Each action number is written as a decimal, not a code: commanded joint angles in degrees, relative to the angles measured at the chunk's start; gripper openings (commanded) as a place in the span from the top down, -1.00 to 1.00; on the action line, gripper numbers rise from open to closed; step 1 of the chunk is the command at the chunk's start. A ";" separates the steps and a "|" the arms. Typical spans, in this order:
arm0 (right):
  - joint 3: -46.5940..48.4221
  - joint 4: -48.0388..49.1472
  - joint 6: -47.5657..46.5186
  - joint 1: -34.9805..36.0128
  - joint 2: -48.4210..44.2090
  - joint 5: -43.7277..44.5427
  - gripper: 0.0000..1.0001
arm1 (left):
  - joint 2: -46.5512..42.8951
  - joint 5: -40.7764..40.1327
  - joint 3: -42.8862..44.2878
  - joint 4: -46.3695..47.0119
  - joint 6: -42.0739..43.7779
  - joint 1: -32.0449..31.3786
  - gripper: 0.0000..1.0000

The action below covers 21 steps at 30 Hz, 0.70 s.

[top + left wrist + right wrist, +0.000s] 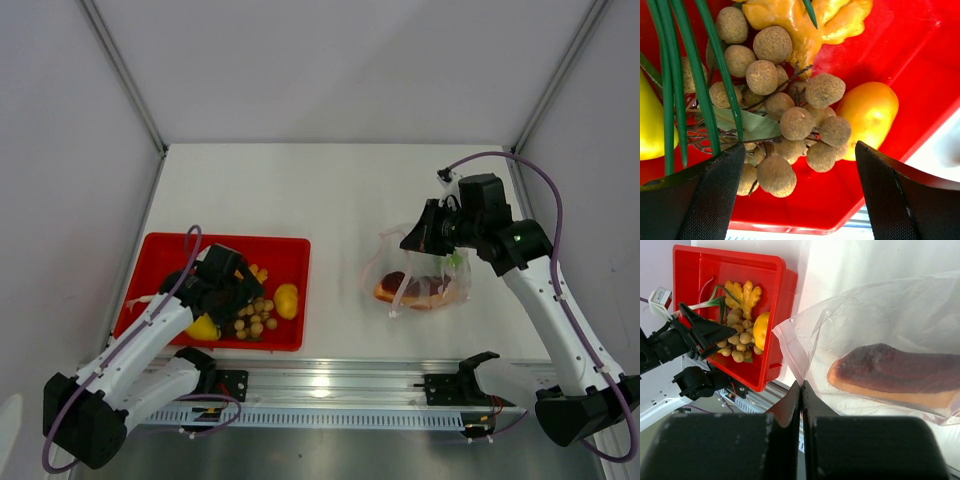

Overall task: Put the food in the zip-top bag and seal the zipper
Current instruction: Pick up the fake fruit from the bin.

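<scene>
My left gripper point(235, 290) point(800, 147) hangs open over the red tray, its fingers on either side of a cluster of small tan balls point(795, 122) point(255, 315). Beside the cluster lie a yellow lemon point(870, 112) point(287, 300), green stalks point(675, 75) and a yellow knobbly piece point(805, 20). The zip-top bag point(420, 280) point(865, 325) lies at the right with an orange-brown wedge point(895, 377) inside. My right gripper point(412, 240) point(801, 385) is shut on the bag's thin edge and holds it up. The zipper shows only as a faint pink line point(370, 265) at the mouth.
The red tray point(160, 250) point(775, 305) stands at the front left, its rim close to the aluminium rail point(340, 385) along the table's near edge. White table point(330, 200) lies between tray and bag. White walls enclose the back and both sides.
</scene>
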 commanded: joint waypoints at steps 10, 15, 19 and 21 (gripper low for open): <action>0.16 1.08 0.02 0.36 -0.49 0.04 1.00 | 10.12 -0.33 2.01 9.01 0.01 0.54 -0.53; 0.07 0.81 -0.25 0.45 -0.58 0.47 1.00 | 11.53 3.01 0.70 12.44 1.59 0.54 0.36; 0.16 0.81 -0.25 0.36 -0.49 0.65 1.00 | 9.17 2.58 1.22 12.27 2.82 0.54 0.69; 0.25 0.81 -0.16 0.45 -0.32 0.56 1.00 | 6.71 1.26 2.62 11.21 3.78 0.54 0.77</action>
